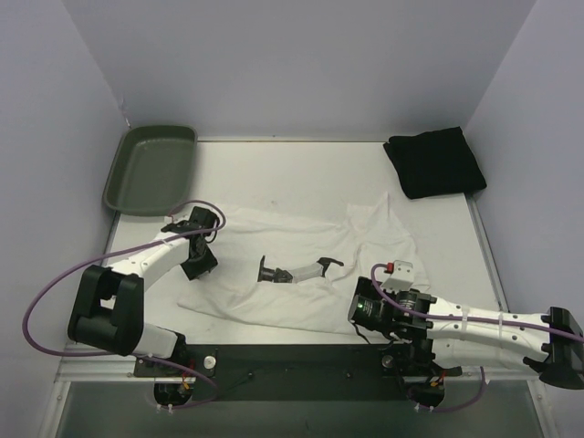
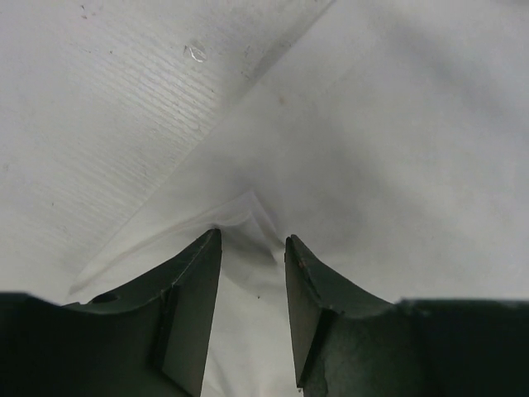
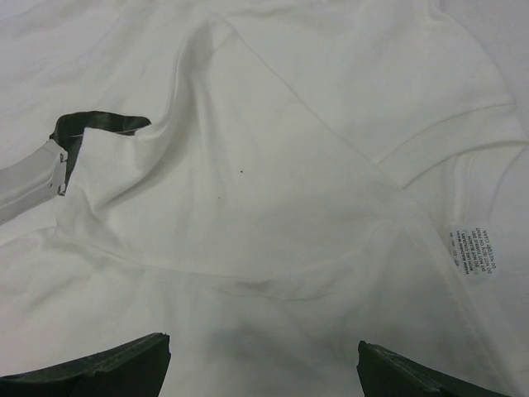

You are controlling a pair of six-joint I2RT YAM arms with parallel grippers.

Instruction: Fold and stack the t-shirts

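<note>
The white t-shirt (image 1: 310, 239) lies spread and wrinkled across the middle of the table. The black t-shirt (image 1: 435, 162) sits folded at the back right. My left gripper (image 1: 199, 263) is down on the white shirt's left edge. In the left wrist view its jaws (image 2: 252, 238) stand a narrow gap apart, with a raised ridge of white cloth (image 2: 397, 124) between the tips. My right gripper (image 1: 358, 310) hovers over the shirt's near right part. In the right wrist view it (image 3: 263, 343) is wide open and empty above the cloth (image 3: 289, 165).
A dark green tray (image 1: 151, 167) stands at the back left. A small white-and-dark object (image 1: 292, 271) lies on the middle of the white shirt, partly under a fold in the right wrist view (image 3: 83, 136). The shirt's label (image 3: 471, 248) shows. White walls enclose the table (image 2: 99, 99).
</note>
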